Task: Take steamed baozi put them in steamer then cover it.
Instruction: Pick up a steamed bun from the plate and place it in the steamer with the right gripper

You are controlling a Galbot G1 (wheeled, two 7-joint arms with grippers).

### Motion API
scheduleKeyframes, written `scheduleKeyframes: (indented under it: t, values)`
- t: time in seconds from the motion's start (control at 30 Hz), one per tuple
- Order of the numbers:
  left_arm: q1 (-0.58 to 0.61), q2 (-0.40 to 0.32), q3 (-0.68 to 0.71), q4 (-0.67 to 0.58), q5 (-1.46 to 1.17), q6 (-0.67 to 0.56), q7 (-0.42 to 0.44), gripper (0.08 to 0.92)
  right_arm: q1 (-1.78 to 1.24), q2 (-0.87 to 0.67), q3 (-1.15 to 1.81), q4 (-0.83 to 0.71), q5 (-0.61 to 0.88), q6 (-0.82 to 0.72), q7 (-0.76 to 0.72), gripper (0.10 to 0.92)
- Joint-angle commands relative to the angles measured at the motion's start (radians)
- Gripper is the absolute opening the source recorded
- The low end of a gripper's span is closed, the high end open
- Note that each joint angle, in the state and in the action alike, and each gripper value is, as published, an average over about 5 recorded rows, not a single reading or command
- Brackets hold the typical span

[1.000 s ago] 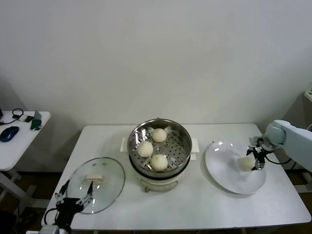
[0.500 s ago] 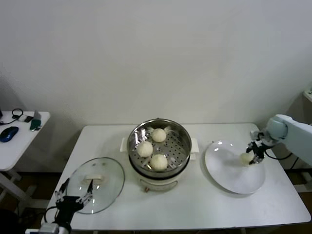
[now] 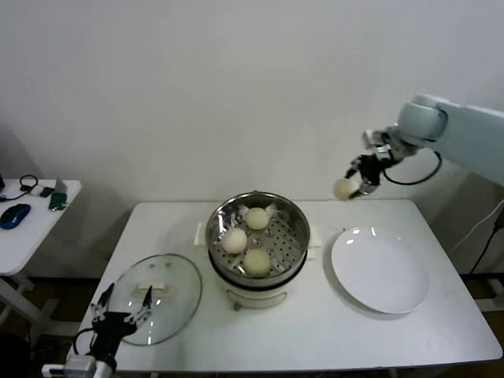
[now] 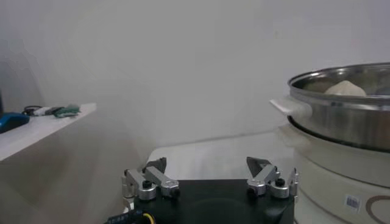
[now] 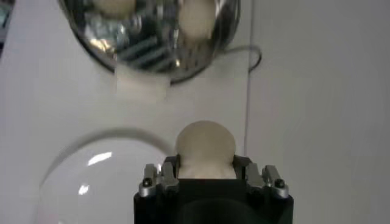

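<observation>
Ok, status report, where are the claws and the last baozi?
Right claw shut on fourth baozi, high above the table. Left claw open by the lid. Three buns in steamer. Path clear.

The right arm (image 3: 461, 134) is a smooth pale blue-white shell with a rounded joint and a looping black cable, ending in a black right gripper (image 3: 364, 175). The left gripper (image 4: 207, 180) shows silver knuckles, dark screws and black fingertips
</observation>
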Motion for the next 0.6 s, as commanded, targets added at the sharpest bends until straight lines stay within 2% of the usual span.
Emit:
scheduleKeyframes:
  t: [0.03,0.33,0.6]
  values:
    - [-0.004,0.003,-0.003,0.001,-0.007,0.001,0.0,0.823,0.058,0.164,0.015,0.276,0.195,-0.148,0.118,0.594]
    - [0.0,0.004,-0.009,0.004,-0.014,-0.002,0.0,0.823,-0.139,0.201,-0.004,0.19,0.01,-0.151,0.152,0.594]
    - [0.002,0.008,-0.013,0.006,-0.018,-0.003,0.0,0.823,-0.265,0.196,0.004,0.105,-0.059,-0.155,0.185,0.594]
